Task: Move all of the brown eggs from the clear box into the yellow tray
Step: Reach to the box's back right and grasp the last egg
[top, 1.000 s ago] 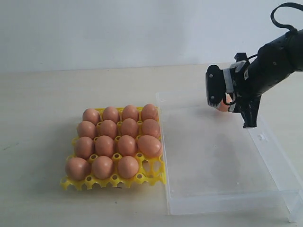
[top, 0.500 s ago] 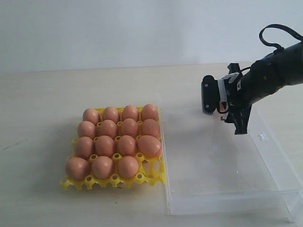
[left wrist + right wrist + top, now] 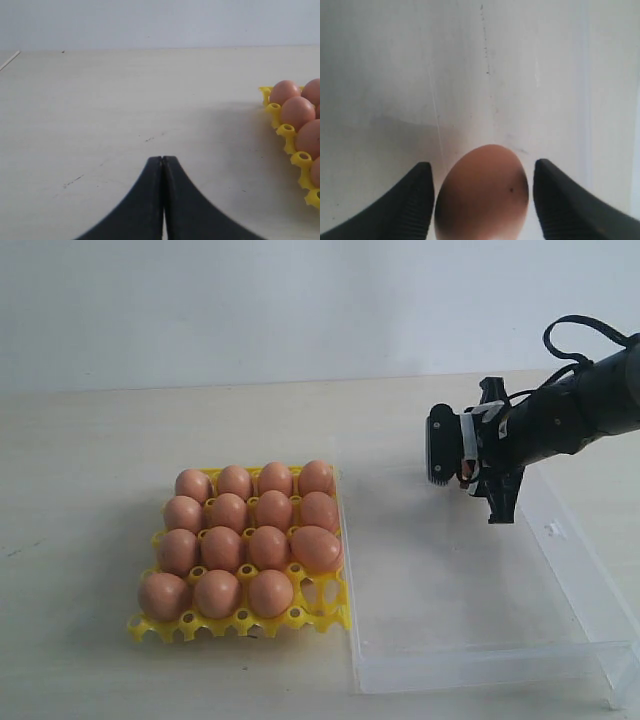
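Several brown eggs (image 3: 248, 545) fill the yellow tray (image 3: 160, 625) at the left; its near right corner cup (image 3: 318, 592) holds none. My right gripper (image 3: 468, 470) hangs over the far part of the clear box (image 3: 470, 670), closing on one brown egg (image 3: 482, 192) that sits between its fingers (image 3: 417, 200). No other egg shows in the box. My left gripper (image 3: 162, 159) is shut and holds nothing, over bare table, with the tray's edge (image 3: 286, 131) and some of its eggs (image 3: 297, 111) off to one side. The exterior view does not show the left gripper.
The pale table (image 3: 120, 440) stretches left of and behind the tray. The box's right wall carries a small clasp (image 3: 552, 530). A white wall rises behind the table.
My right gripper has shifted a little to the left and slightly lower over the box. The tray and its eggs have not moved.
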Robot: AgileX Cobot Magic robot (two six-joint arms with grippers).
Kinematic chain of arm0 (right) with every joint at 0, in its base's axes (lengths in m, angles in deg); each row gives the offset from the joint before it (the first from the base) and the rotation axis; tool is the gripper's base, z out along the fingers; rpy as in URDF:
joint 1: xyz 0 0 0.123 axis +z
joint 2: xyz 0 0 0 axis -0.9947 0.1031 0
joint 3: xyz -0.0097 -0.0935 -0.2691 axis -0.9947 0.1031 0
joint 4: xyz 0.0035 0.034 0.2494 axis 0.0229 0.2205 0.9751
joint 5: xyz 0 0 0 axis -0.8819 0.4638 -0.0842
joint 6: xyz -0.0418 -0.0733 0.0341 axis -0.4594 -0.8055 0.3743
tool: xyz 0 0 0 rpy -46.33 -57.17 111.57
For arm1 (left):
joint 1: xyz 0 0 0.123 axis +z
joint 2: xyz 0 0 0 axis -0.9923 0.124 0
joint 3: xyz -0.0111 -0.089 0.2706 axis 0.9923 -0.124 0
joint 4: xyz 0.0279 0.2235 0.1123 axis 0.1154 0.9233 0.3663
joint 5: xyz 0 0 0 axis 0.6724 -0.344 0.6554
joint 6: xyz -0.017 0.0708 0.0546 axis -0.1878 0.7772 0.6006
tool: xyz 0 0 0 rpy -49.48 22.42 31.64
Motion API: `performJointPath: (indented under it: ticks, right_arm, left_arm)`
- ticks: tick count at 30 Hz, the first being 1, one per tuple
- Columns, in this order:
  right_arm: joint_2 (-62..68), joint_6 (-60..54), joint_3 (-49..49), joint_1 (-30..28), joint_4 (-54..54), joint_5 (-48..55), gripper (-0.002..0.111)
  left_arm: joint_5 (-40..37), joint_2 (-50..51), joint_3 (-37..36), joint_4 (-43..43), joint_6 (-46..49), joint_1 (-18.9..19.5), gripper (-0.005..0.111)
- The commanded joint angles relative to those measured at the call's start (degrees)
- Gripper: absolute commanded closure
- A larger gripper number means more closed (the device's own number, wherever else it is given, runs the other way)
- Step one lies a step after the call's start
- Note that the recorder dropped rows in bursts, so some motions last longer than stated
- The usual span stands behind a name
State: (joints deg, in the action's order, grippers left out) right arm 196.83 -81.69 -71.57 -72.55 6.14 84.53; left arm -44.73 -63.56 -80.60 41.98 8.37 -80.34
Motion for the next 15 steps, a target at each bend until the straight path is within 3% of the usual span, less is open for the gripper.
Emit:
performJointPath:
  ticks: [1,4,11,15]
  right_arm:
    - [1.0,0.6,0.1,-0.6,-0.3,1.6,0.075]
    - [1.1,2.0,0.1,-0.6,1.4,3.1,0.106]
    - [-2.1,3.6,0.8,0.8,13.1,7.3,0.108]
    - [-8.3,16.6,3.6,3.2,19.2,1.7,0.108]
  left_arm:
    - [0.8,-0.3,0.2,-0.3,-0.3,-0.3,0.107]
    - [0.8,-0.3,0.2,-0.3,-0.3,-0.3,0.107]
    - [0.8,-0.3,0.2,-0.3,-0.3,-0.3,0.107]
    - [0.8,-0.3,0.2,-0.3,-0.3,-0.3,0.107]
